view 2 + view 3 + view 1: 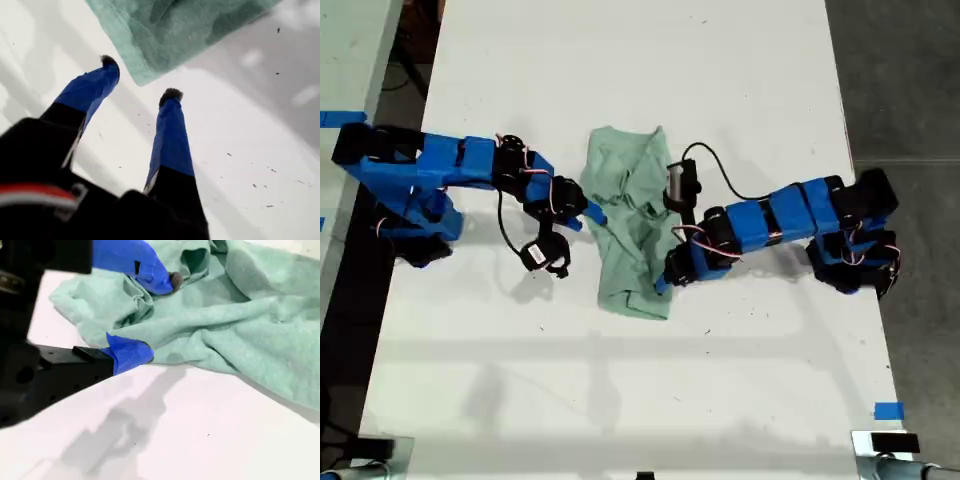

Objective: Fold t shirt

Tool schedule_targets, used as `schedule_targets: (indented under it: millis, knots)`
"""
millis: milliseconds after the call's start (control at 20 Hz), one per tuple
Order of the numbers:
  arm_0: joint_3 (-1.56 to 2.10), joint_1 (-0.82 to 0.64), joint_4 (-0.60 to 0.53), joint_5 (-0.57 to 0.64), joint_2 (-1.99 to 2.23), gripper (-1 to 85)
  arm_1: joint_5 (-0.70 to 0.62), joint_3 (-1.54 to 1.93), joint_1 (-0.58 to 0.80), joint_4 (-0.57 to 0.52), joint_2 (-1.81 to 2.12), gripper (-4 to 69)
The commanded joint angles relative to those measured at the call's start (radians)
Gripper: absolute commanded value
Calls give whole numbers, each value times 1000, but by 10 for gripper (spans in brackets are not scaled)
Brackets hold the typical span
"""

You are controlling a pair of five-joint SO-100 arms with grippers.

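Exterior view: t shirt (632, 222) lies crumpled mid-counter (620, 400) between the two arms, bunched into a narrow strip w/ lots of creases, not flat. Judging by the wrinkles it's light, limp cloth, no stiffness, so it'll drape and drag rather than hold shape; prob. grippy enough, not fragile. First wrist view: my first end effector (141, 79) is partly open, holding nothing, tips just short of a cloth corner. Second wrist view: my second end effector (152, 317) is at the shirt's edge, upper finger over the folds, lower one above the counter beside the hem; jaws apart, not yet pinching. Best holds, imo: corners/hem edges, single layer, pinched low vs. the counter.
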Motion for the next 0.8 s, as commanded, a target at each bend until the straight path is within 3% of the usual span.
schedule_targets:
  millis: [0, 300, 350, 450, 750]
  knots:
    - [-161, 61, -18, -11, -141, 188, 32, -110, -37, 34, -5, 196]
    - [-419, 127, -20, -14, -486, 182, 58, -112, -43, 87, -3, 198]
    - [-446, 132, -20, -17, -534, 168, 60, -112, -43, 97, -3, 200]
    - [-476, 129, -20, -18, -588, 37, 57, -115, -41, 101, -2, 201]
    - [-548, 120, -18, -26, -670, -1, 61, -160, -63, 63, -46, 200]
